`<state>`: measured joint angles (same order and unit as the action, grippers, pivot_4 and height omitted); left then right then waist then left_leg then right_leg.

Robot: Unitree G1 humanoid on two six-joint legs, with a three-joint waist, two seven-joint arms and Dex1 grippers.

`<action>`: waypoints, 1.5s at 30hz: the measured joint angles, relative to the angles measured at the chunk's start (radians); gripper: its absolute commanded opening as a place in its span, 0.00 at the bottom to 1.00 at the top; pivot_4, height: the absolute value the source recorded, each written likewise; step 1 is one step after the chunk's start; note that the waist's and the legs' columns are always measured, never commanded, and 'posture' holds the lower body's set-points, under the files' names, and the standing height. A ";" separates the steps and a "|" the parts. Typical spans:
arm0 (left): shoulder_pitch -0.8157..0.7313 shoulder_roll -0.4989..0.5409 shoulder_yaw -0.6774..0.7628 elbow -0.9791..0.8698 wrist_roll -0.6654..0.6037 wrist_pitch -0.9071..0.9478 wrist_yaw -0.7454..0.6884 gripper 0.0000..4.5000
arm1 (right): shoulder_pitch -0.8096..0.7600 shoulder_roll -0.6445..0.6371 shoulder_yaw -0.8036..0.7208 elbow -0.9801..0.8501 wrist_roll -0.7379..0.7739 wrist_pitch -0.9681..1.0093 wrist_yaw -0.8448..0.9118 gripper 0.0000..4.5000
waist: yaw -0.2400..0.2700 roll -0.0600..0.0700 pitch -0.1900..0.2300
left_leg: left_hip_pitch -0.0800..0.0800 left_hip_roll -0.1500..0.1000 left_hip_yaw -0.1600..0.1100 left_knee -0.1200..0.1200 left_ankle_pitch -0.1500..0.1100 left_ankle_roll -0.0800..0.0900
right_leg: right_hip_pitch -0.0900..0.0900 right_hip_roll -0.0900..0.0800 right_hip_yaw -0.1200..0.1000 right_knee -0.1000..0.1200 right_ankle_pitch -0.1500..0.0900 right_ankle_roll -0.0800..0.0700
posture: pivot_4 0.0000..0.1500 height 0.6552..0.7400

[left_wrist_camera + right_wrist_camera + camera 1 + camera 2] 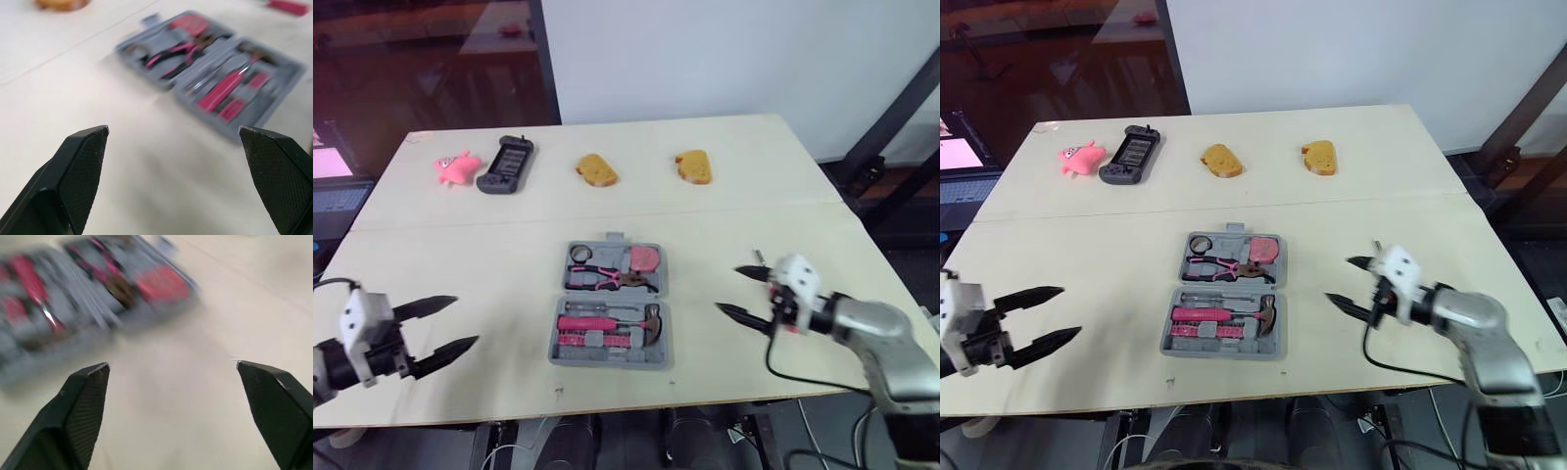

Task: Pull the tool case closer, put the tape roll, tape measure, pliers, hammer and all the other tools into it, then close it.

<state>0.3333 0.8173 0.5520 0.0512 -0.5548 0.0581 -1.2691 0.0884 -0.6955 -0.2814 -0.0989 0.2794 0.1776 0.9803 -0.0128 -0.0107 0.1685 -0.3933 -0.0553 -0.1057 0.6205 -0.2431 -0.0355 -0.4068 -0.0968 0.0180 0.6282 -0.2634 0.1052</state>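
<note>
The grey tool case (pixel 610 305) lies open and flat in the middle of the table, near the front edge. Its far half holds the tape roll (pixel 580 255), pink-handled pliers (pixel 605 280) and a pink tape measure (pixel 647 258). Its near half holds small bits and a hammer (pixel 651 324). My left gripper (pixel 445 326) hovers open to the left of the case, empty. My right gripper (pixel 740 292) hovers open to its right, empty. The case (pixel 210 68) lies ahead of the left fingers and the case (pixel 98 289) ahead of the right fingers.
Along the far side of the table lie a pink plush toy (pixel 455 166), a black handheld game console (pixel 506 164) and two pieces of toast (pixel 596 169) (pixel 693 166). A seam (pixel 754 206) runs across the tabletop. A laptop (pixel 337 196) sits off the left edge.
</note>
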 measured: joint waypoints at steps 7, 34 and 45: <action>0.016 -0.001 0.092 0.281 0.044 -0.180 -0.016 1.00 | 0.151 0.001 -0.206 0.158 0.037 -0.141 -0.034 1.00 | 0.001 -0.003 0.002 | 0.001 0.000 0.000 0.002 0.000 0.000 | 0.002 -0.001 0.002 0.000 0.000 0.000 | 1.00 1.00; -0.333 0.090 -0.194 0.001 0.000 0.083 -0.114 1.00 | 0.193 -0.019 -0.194 -0.140 0.085 0.073 -0.166 1.00 | -0.012 0.004 0.006 | 0.001 -0.031 -0.042 0.000 0.005 0.008 | 0.018 -0.024 -0.036 0.008 -0.010 0.013 | 1.00 1.00; -0.734 0.111 -0.520 -0.183 0.015 0.277 -0.165 1.00 | 0.375 -0.022 -0.293 -0.524 0.139 0.372 -0.273 1.00 | 0.025 0.011 0.011 | -0.001 -0.034 -0.038 -0.001 0.006 0.008 | 0.010 -0.023 -0.023 0.010 -0.012 0.017 | 1.00 1.00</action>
<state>-0.4011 0.9283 0.0318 -0.1314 -0.5401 0.3348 -1.4340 0.4636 -0.7180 -0.5744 -0.6227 0.4181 0.5499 0.7072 0.0121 0.0000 0.1797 -0.3944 -0.0892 -0.1437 0.6199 -0.2370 -0.0278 -0.3968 -0.1196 -0.0054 0.6385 -0.2755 0.1217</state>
